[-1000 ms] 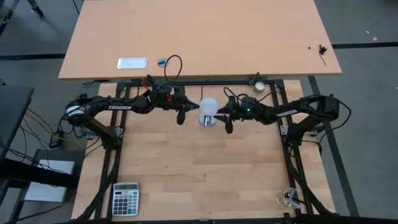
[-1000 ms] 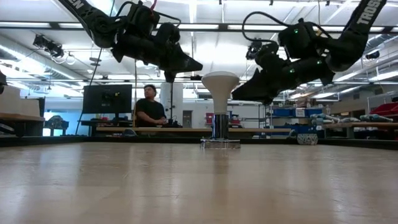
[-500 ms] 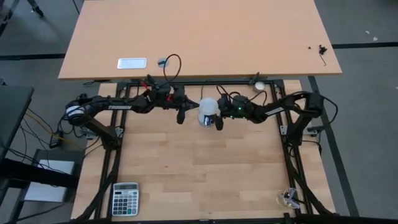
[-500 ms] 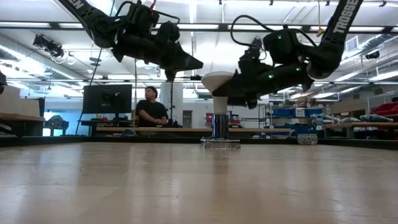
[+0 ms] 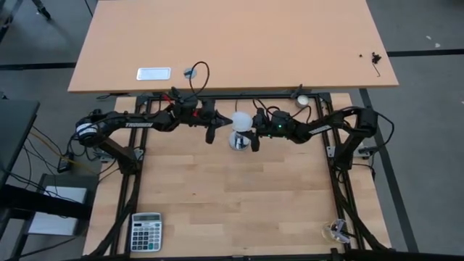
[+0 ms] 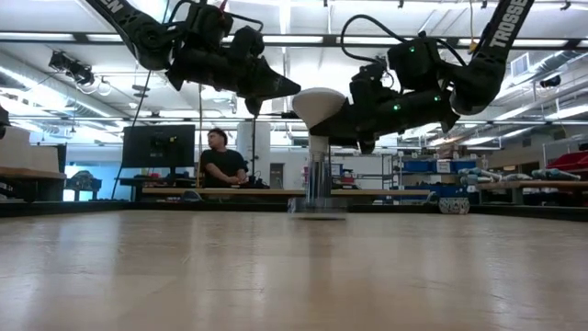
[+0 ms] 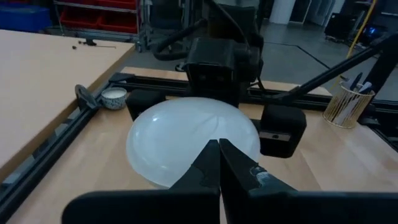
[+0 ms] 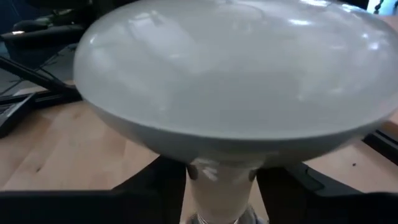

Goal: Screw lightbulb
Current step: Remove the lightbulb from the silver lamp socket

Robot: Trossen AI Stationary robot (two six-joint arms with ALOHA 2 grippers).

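Presently the bench carries both arms near its far edge, with the lightbulb between them at about the middle of that edge. The right gripper reaches in from the right, its fingers standing on either side of the lightbulb's neck under the dome, as the right wrist view shows; whether they press the neck or merely stand beside it cannot be told. The left gripper waits just beside the lightbulb on its left, raised off the bench, fingers pressed together and holding nothing. The lightbulb stands upright with its narrow end down in the socket, whose flat foot rests on the bench. Judged from this, the lightbulb is not screwed in and is coming up out of the socket.
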